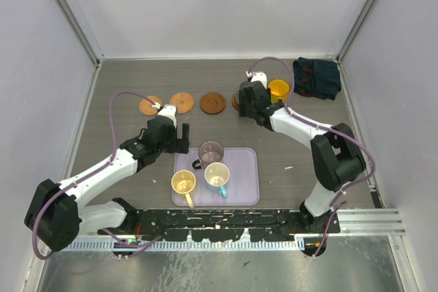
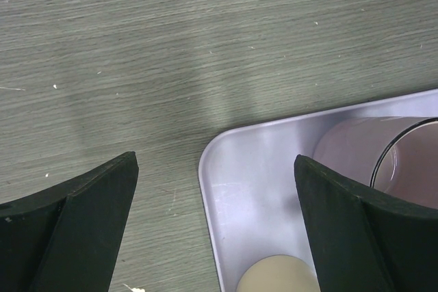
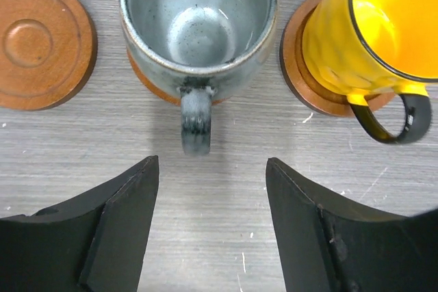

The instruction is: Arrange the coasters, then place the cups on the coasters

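Hanging the right gripper (image 3: 212, 169) parted and empty just behind the speckled grey-green cup (image 3: 198, 25), seated on a ringed wooden coaster (image 3: 145, 76), stubby handle pointing back at the gap; glossy yellow-orange cup (image 3: 356, 32) on a second coaster (image 3: 301, 83) ahead-right, bare coaster (image 3: 41, 42) ahead-left. Spreading the left gripper (image 2: 215, 169) wide and empty over the rounded corner of the smooth lavender tray (image 2: 260, 176), translucent purple cup (image 2: 349, 148) beside the right finger.

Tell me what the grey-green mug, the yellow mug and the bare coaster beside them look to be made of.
Grey-green mug: likely glazed stoneware; speckled, mottled glaze with soft glare inside.
Yellow mug: glossy, probably glazed ceramic or glass, with a dark rim and handle; the look leaves it open.
Bare coaster: wood-like, matte brown-orange, with turned concentric rings; could be a moulded imitation.
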### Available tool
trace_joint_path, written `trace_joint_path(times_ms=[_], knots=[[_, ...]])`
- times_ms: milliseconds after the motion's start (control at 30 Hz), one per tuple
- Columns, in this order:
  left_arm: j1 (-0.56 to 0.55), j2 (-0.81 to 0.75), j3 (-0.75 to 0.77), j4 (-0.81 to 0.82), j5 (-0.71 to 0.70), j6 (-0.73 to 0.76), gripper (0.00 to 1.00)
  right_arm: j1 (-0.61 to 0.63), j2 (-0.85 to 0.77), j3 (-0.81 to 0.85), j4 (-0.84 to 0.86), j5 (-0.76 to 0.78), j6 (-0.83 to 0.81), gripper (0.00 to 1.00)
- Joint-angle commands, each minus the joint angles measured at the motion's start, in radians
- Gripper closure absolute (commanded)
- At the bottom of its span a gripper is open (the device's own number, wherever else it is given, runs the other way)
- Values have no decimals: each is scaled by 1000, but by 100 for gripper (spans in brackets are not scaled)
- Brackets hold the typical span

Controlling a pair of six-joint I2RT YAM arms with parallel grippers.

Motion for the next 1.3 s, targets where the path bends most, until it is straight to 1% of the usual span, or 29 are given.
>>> trace_joint_path(times_ms=[0, 100, 167, 233, 333, 500, 667, 833, 933, 1033, 1133, 1267], knots=[[4, -17, 4, 33, 1, 2, 2, 22, -153, -35, -2, -9, 47, 31], [4, -17, 7, 26, 2, 20, 2, 31, -260, -73, -25, -8, 66, 30], [4, -19, 13, 12, 5, 33, 2, 33, -323, -92, -37, -5, 79, 27], [4, -28, 18, 0, 30, 46, 2, 33, -377, -111, -51, -1, 85, 22], [3, -54, 9, -2, 86, 63, 2, 34, -432, -128, -84, 11, 90, 20], [3, -101, -14, -4, 194, 90, 2, 33, -486, -159, -114, 27, 99, 20], [1, -139, -33, -12, 295, 106, 2, 33, -539, -185, -133, -40, 125, 21], [-21, -160, -51, -22, 394, 104, 2, 37, -614, -234, -168, -74, 161, 23], [-54, -145, -51, -42, 396, 89, 2, 46, -655, -259, -196, -83, 176, 25], [-107, -119, -42, -64, 365, 94, 2, 49, -689, -281, -213, -69, 187, 25], [-152, -87, -26, -75, 332, 99, 2, 49, -698, -294, -221, -64, 191, 25], [-173, -27, -9, -76, 281, 98, 0, 50, -688, -294, -222, -72, 196, 25]])
